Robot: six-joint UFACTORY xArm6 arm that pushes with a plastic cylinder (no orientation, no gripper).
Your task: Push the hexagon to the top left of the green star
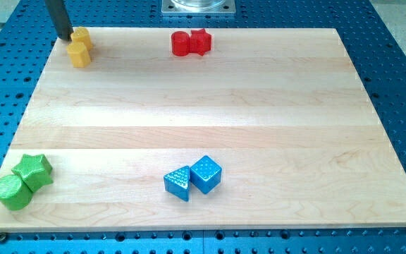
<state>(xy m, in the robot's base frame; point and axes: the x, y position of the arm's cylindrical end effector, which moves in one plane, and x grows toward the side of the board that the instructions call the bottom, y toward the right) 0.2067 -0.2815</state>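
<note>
My tip (65,37) stands at the top left corner of the wooden bench (203,127), its dark rod rising out of the view's top edge; the rod carries no gripper, so nothing is grasped, and the tip merely sits just to the left of the upper yellow block (83,37), touching it or very nearly so. Two yellow blocks lie there together: the upper one, which has a notched, heart-like top, and a second yellow block (80,55) directly below it and in contact with it, which looks like the hexagon. The green star (34,171) lies far off at the bottom left corner of the bench, well apart from the yellow pair, with a green round block (11,192) touching its lower left side. At the top centre a red round block (180,44) and a red star-like block (200,41) sit side by side, touching. Near the bottom centre a blue triangle (177,183) rests against the left face of a blue cube (206,173)
</note>
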